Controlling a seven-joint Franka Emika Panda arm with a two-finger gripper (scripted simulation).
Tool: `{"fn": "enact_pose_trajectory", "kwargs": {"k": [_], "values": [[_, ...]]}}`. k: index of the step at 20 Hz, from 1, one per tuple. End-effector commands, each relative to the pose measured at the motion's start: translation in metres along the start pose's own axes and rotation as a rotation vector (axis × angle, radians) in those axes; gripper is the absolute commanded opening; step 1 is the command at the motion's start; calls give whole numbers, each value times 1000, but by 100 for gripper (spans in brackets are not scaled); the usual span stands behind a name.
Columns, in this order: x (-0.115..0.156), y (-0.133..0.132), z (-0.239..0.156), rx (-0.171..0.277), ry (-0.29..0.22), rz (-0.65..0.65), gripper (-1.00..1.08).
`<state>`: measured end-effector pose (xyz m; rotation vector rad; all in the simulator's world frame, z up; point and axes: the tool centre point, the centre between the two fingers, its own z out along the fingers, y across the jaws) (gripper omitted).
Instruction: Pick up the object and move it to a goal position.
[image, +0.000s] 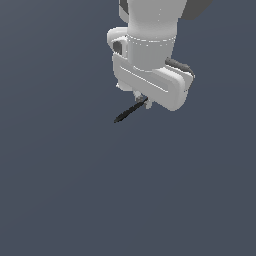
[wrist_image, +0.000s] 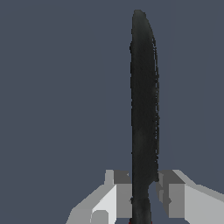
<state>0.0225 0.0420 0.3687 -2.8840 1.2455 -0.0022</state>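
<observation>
Held: thin black knife, slanting from centre frame down toward lower left in the exterior view, far tip free, near end tucked under the white arm's two-fingered gripper (image: 141, 100). Red end barely traceable, only a sliver at the bottom edge of the wrist view, below the fingers.

Wrist view: knife (wrist_image: 144, 109) running up the middle of the frame, flanked at the bottom by two pale grey fingers (wrist_image: 120, 192), pads pressed against either side of the knife. Gripper (wrist_image: 144, 192) clenched on the knife near its one end, not its middle. Most of the length cantilevered out ahead.

Likely step: carry toward the goal. No goal marker visible in either view, so distance left impossible to judge.

For a clean carry: keep clamp pressure steady, avoid abrupt wrist rotation; off-centre hold on so slim a knife probably prone to pivoting between the pads. Move smoothly, keep the long free end away from the surface when lowering. Watch for slant creeping steeper, a probable sign of slip.

Surface and room: flat uniform slate-blue ground (image: 60, 200) filling both frames, no edges, no texture, no shadows of note. No walls, furniture or other items visible. Whether the knife's tip touches the ground or hangs above it: cannot tell.
</observation>
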Motion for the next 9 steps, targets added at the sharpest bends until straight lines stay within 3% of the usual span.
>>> {"fn": "enact_pose_trajectory", "kwargs": {"k": [1,9], "values": [[0,0,-13,-1,-1,0,-100],[1,-1,-27,-1,-1,-1,-100]]}}
